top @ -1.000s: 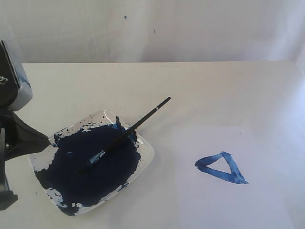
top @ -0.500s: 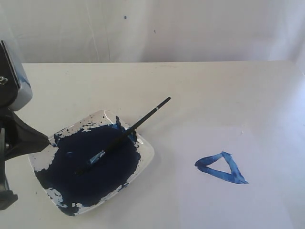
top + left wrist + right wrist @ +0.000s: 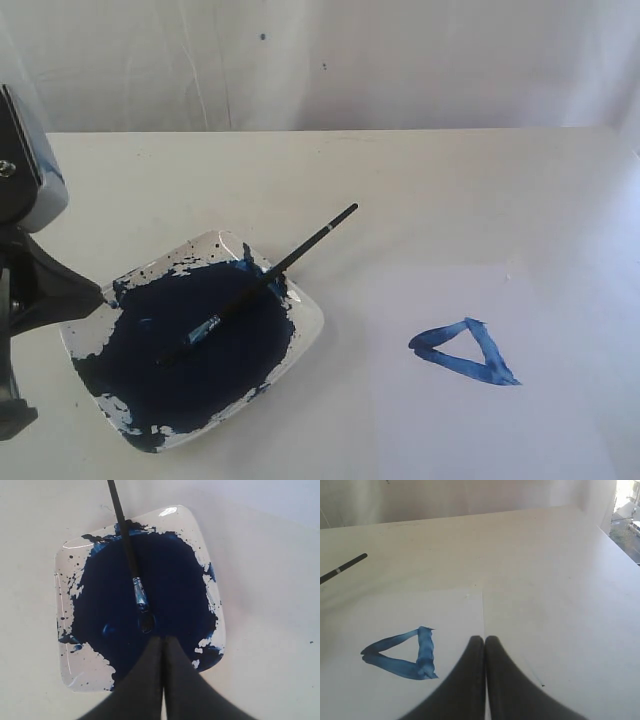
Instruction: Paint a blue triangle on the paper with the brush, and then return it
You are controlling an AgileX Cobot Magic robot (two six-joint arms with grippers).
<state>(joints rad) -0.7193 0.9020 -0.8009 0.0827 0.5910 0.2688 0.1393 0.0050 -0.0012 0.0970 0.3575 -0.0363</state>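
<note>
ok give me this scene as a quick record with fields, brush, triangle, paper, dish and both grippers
brush: lies free across the paint dish, tip in the dark blue pool, handle past the rim
paint dish: on the table, left of the paper in the exterior view
blue triangle: closed outline, painted on the paper
paper: flat on the table
left gripper: shut, holding nothing, near the dish
right gripper: shut, holding nothing

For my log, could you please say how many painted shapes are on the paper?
1: the blue triangle on the paper, right of the paint dish; cropped paper edges could hide more.
</note>
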